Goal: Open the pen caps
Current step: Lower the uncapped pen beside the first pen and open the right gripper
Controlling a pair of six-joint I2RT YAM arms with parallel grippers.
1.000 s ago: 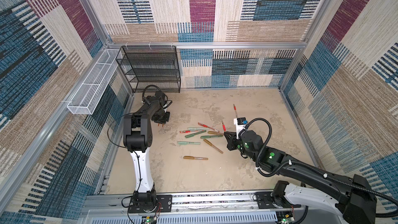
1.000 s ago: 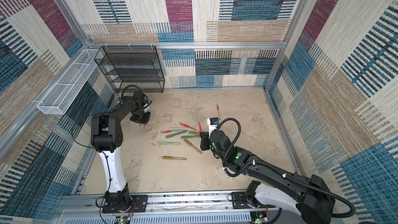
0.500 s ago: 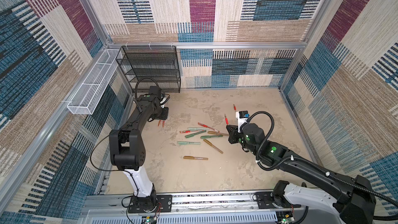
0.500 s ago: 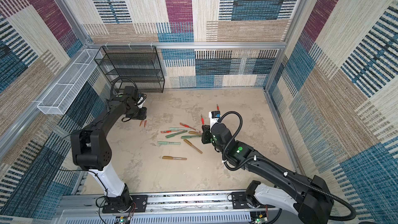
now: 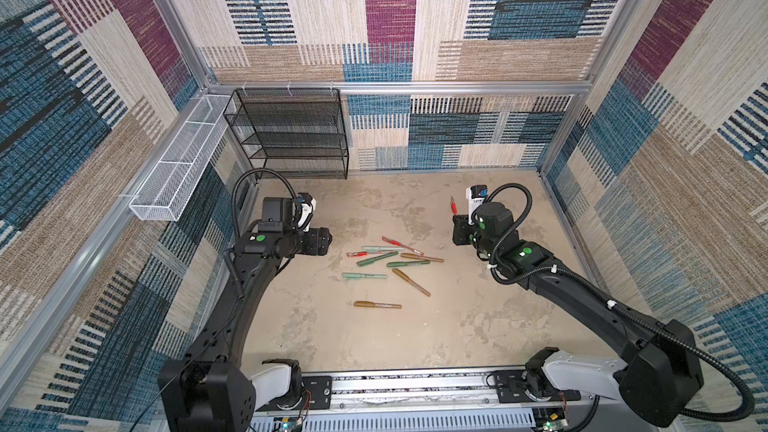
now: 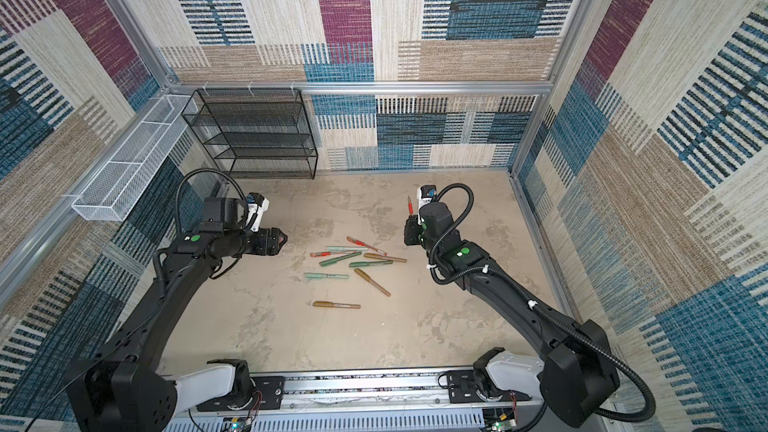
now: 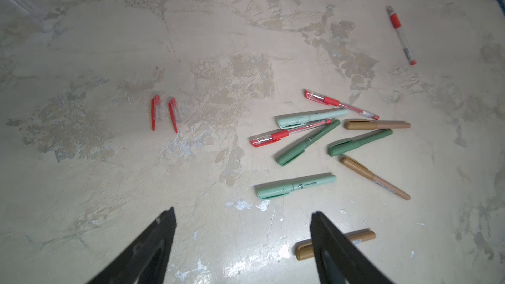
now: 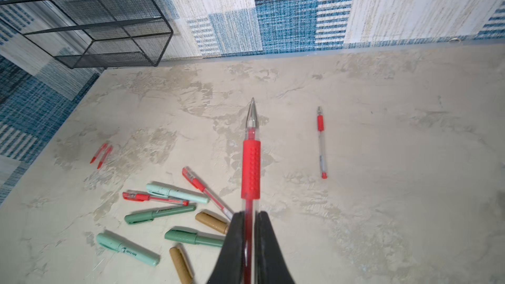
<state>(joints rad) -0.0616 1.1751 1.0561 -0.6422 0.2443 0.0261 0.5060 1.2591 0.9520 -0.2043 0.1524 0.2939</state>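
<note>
Two red caps [image 7: 154, 110]: off, side by side;
Right gripper [image 8: 250, 215]: clamped on uncapped red pen [image 8: 250, 170];
Left gripper [image 7: 242, 211]: wide, empty;
Nine capped pens [image 7: 308, 140]: left to open

The left arm [image 5: 245, 297] rises from its base at the lower left of both top views, arches upward and bends right at the wrist. The left pincer [image 5: 323, 241] slants steeply down, pointing toward frame centre. In the left wrist view its two fingers [image 7: 153, 247] stand wide apart with nothing between them. The right arm [image 5: 582, 297] reaches diagonally from lower right to centre right. The right pincer [image 8: 248, 215] is clamped tight on a red pen [image 8: 250, 165], whose tip points away from the wrist.
</note>
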